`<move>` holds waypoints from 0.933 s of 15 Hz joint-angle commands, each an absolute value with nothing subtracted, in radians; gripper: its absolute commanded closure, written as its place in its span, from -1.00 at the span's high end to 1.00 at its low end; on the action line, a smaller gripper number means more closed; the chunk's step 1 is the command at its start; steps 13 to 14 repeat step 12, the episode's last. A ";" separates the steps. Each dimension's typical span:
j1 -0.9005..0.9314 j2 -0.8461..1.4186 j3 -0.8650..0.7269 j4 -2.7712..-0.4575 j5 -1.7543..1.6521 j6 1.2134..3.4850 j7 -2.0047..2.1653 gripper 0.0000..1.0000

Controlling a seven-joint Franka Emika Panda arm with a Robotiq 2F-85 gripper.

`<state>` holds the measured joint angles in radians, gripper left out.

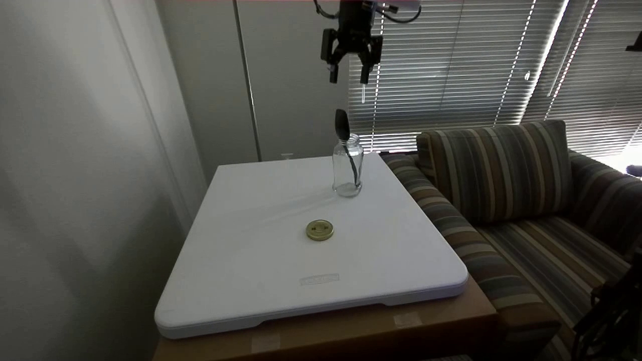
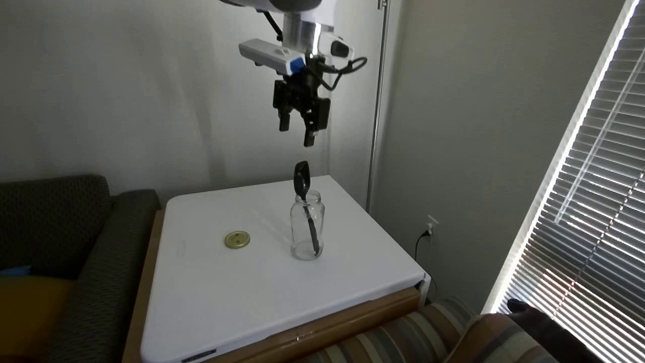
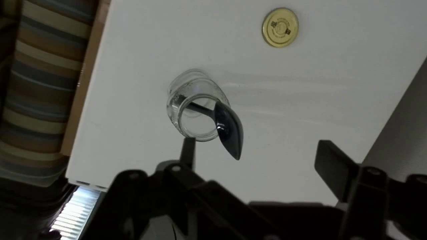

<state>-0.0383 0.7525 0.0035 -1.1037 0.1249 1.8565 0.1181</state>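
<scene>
My gripper [image 1: 349, 79] hangs in the air with its jaws wide apart and nothing between them. Below it, a clear glass jar [image 2: 299, 229] stands upright on the white table [image 1: 241, 260]. A black spoon [image 2: 302, 180] leans inside the jar, bowl up and sticking out above the rim. In the wrist view the spoon's bowl [image 3: 231, 130] lies between the two fingers in the picture, nearer the left one, whose tip slightly overlaps the jar's rim [image 3: 200, 137]. Exterior views show a gap between fingertips and spoon. A gold lid [image 1: 319, 230] lies flat on the table, apart from the jar.
A striped sofa [image 1: 501, 175] adjoins one side of the table, and a dark sofa [image 2: 50, 217] stands at another. Walls rise close by, with window blinds [image 1: 441, 75] behind the arm. A cord runs from a wall outlet [image 2: 430, 227] near the table's corner.
</scene>
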 commanded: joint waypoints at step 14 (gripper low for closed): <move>0.124 0.609 -0.058 -1.095 -0.146 1.570 0.217 1.00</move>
